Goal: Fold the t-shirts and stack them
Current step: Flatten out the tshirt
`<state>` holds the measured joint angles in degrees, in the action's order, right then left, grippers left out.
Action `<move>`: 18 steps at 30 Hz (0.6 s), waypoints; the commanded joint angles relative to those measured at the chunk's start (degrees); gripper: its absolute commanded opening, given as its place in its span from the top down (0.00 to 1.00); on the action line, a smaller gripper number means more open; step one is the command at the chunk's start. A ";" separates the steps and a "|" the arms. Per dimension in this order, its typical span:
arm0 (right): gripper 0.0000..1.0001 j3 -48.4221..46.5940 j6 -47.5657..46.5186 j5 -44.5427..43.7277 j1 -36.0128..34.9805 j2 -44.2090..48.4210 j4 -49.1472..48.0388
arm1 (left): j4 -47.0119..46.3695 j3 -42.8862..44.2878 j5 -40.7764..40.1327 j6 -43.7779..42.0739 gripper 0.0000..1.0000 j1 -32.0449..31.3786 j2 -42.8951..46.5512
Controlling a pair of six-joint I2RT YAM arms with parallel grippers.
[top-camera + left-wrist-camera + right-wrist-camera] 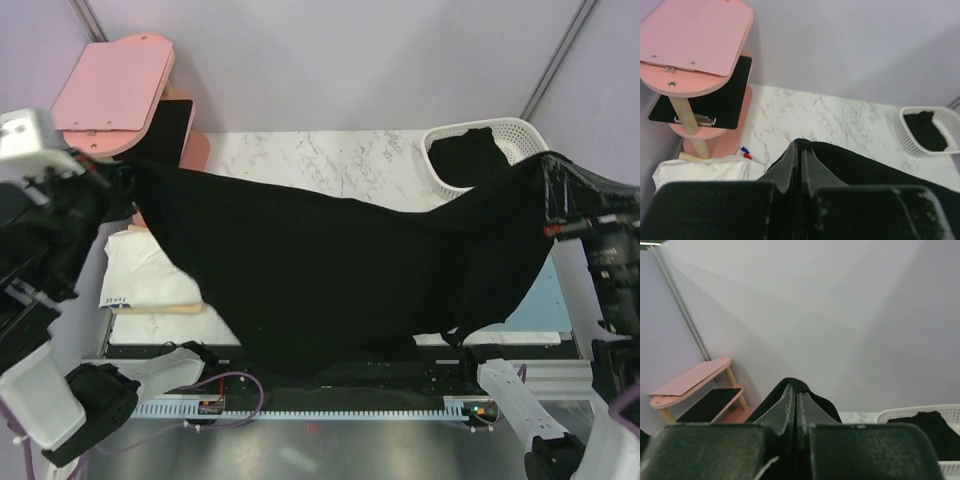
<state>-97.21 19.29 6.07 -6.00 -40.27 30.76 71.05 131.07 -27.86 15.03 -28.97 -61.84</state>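
A black t-shirt (340, 280) hangs stretched in the air between my two grippers and sags down to the table's front edge. My left gripper (122, 178) is shut on its left corner; in the left wrist view the cloth (875, 170) runs out from the closed gripper (803, 150). My right gripper (548, 175) is shut on its right corner, held high; the cloth (795, 387) wraps over the closed gripper (794, 392). A folded white t-shirt (150, 270) lies at the table's left, also seen in the left wrist view (700, 170).
A white basket (500, 135) at the back right holds another black garment (470, 155), seen too in the left wrist view (927, 130). A pink tiered stand (115, 85) with a black clipboard (165, 125) stands at the back left. A red-blue pen (747, 154) lies near it.
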 commanded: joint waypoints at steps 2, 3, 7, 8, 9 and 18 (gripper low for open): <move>1.00 4.30 0.57 -3.51 0.20 -13.15 -2.28 | -1.70 -5.55 -2.99 -4.04 0.98 0.67 -14.78; 1.00 5.27 0.49 -3.34 0.11 -14.91 -4.46 | -2.40 -6.60 -2.82 -4.13 0.98 1.28 -16.01; 1.00 8.96 0.22 -0.63 0.20 -28.15 -11.59 | -8.45 -14.76 4.18 -3.34 0.98 8.91 -22.26; 1.00 8.71 0.14 0.17 0.11 -31.07 -12.73 | -11.08 -16.18 4.91 -2.90 0.98 11.80 -24.96; 1.00 8.44 -0.21 1.04 0.11 -33.88 -15.10 | -12.06 -17.15 5.53 -2.81 0.98 12.96 -26.64; 1.00 -16.81 -0.48 8.43 -0.42 -78.05 -16.46 | -12.43 -4.52 2.72 -2.28 0.98 18.95 -53.25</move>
<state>-98.41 19.22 10.20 -6.04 -106.13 16.36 61.80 117.75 -23.57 13.80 -11.44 -107.35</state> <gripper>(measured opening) 0.010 0.034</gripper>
